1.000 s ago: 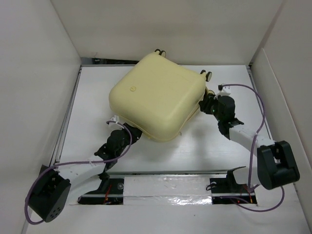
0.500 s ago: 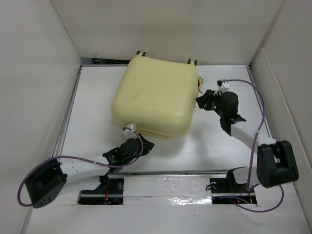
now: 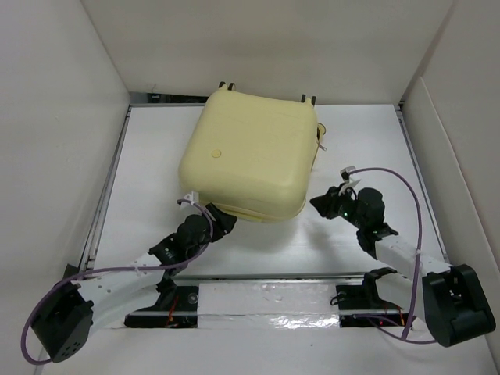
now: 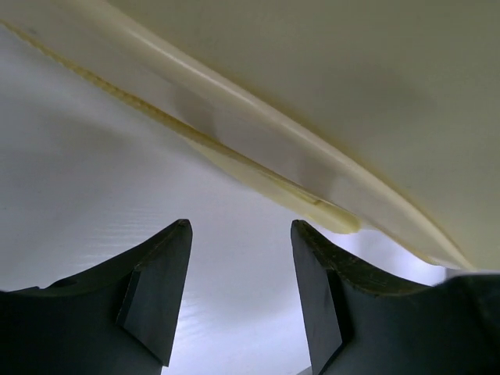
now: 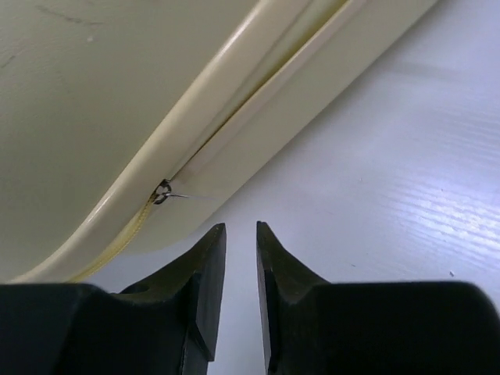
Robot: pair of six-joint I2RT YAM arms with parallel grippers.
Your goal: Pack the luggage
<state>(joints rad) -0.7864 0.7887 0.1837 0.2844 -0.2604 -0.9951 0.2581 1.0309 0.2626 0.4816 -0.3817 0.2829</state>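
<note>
You have the white table (image 3: 148, 172) under everything, and on it the luggage (image 3: 250, 156) lies flat and closed, one pale-yellow shell facing up, in the far middle of the surface with its caster wheels (image 3: 226, 84) poking out along the far edge. Its near edge overhangs the space just ahead of both arms. Your left gripper (image 3: 222, 222) hovers a little above the table at the near-left corner of the case, and from the left wrist view the left gripper (image 4: 238, 234) has its fingers (image 4: 160, 289) set moderately apart, with only bare table between them. The rim and zip seam of the luggage (image 4: 336, 101) run across just beyond the tips, and whether a tip touches the rim you cannot tell. Your right gripper (image 3: 317, 205) is just off the near-right corner, clear of the shell in the overhead view. In its own camera the right gripper (image 5: 241, 230) is drawn down to a thin slit and grips nothing. The small metal zipper pull (image 5: 168, 193) sticks out of the seam of the luggage (image 5: 117, 86), a little beyond and left of the fingertips, not touching them.
</note>
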